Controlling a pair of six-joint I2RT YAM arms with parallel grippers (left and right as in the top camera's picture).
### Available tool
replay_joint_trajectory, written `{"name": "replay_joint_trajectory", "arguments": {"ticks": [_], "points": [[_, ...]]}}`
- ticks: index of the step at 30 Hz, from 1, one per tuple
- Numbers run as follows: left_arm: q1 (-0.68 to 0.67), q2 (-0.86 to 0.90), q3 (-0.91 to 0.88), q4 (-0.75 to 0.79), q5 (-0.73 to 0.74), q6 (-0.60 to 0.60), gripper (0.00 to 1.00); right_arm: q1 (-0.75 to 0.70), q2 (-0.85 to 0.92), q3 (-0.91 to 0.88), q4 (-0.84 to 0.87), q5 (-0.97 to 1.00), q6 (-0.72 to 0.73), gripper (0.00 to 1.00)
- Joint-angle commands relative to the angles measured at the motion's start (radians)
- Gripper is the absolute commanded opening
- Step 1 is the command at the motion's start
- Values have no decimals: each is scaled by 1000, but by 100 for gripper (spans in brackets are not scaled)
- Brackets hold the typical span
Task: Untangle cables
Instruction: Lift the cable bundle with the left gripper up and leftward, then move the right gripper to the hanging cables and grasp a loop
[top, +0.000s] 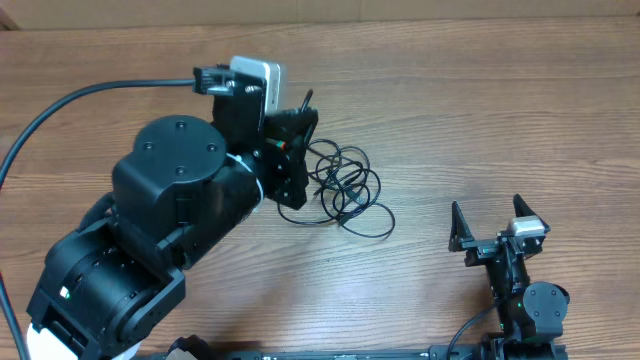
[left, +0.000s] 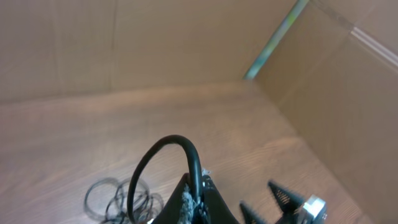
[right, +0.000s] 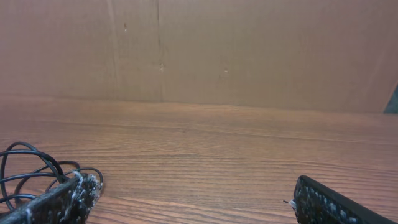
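Note:
The cables (top: 347, 185) lie as a loose black bundle of thin loops on the wooden table, just right of my left gripper (top: 297, 145). In the left wrist view that gripper (left: 198, 185) is shut on one black cord (left: 166, 145), which arches up out of the fingers and drops back to the bundle (left: 118, 199). My right gripper (top: 486, 226) stands open near the front right, well apart from the bundle. The right wrist view shows it (right: 196, 208) with nothing between its fingers and the cable loops (right: 25, 171) at the far left.
The big left arm (top: 170, 200) covers the table's left front. Its thick black wire (top: 60, 110) curves off to the left edge. Cardboard walls (right: 249, 56) close in the back and the right side (left: 348, 93).

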Motion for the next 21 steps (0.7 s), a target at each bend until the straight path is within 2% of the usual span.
{"name": "replay_joint_trajectory", "arguments": {"ticks": [1, 5, 8, 9, 12, 18, 21], "points": [[4, -10, 6, -63, -13, 14, 4, 5, -4, -10, 12, -68, 22, 100], [4, -11, 6, -128, -13, 7, 4, 5, -4, -10, 31, -542, 242, 100], [3, -11, 6, -134, -1, -27, 4, 6, -4, -10, 31, -940, 454, 100], [4, -11, 6, -134, 15, -46, 4, 5, -4, -10, 78, -1035, 542, 100], [3, -11, 6, -127, 87, -95, 4, 5, -4, -10, 230, -1065, 714, 100], [4, -11, 6, -93, 159, -104, 4, 5, -4, -5, 620, -1064, 895, 100], [4, -11, 6, -94, 158, -106, 4, 3, -4, 38, 655, -1029, 916, 100]]}}
